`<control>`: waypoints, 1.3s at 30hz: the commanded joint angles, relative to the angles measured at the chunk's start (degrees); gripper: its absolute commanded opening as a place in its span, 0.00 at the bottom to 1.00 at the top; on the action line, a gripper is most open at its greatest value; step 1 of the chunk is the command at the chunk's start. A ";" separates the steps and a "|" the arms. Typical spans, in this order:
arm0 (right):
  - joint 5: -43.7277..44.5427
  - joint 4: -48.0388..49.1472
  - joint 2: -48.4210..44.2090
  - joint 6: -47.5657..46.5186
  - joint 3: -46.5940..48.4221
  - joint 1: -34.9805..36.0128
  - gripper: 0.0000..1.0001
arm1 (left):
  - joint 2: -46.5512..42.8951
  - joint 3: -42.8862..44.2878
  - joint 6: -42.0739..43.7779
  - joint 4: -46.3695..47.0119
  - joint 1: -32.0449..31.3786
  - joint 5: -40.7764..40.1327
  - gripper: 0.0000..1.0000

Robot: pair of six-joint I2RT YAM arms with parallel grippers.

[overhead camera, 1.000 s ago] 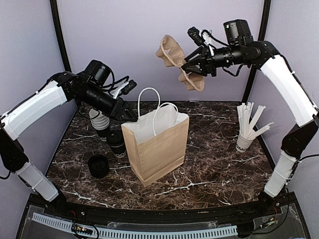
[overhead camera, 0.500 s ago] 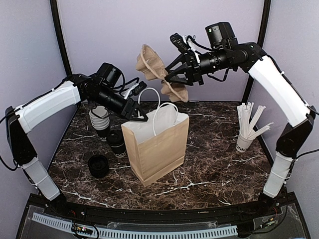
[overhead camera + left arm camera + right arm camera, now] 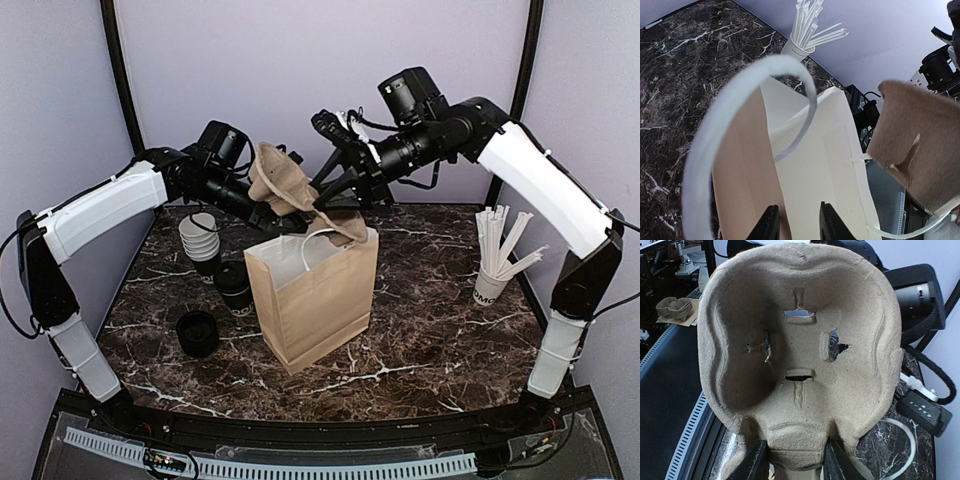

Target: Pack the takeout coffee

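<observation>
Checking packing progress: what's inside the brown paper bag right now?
Only bare white walls show inside the bag; its bottom is hidden. The pulp cup carrier hangs at its mouth.

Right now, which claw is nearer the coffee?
Left. The left claw is at the bag's rim, on the side where the coffee stands; the right claw holds the carrier over the bag, farther right.

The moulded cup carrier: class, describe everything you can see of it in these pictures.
The cup carrier is tan moulded pulp with rounded cup wells and small slits cut through one well's floor. It holds no cups. The right gripper pinches its narrow middle between both fingers, holding it tilted over the open mouth of the brown paper bag, lower end near the rim.
</observation>
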 commanded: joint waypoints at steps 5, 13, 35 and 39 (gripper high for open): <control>0.52 -2.76 -1.76 -1.10 -3.08 3.99 0.37 | 4.24 3.94 -0.27 6.01 -0.46 6.66 0.21; 3.26 0.39 -1.58 4.93 3.96 4.21 0.35 | 5.79 8.37 1.31 6.23 -2.93 11.87 0.09; 7.07 -0.33 -1.38 0.84 -2.02 4.21 0.34 | 3.41 11.24 2.42 4.38 -2.47 -0.76 0.58; 7.84 0.44 -0.80 0.46 -2.18 4.14 0.34 | -0.82 9.12 2.13 6.63 -0.69 -5.20 0.66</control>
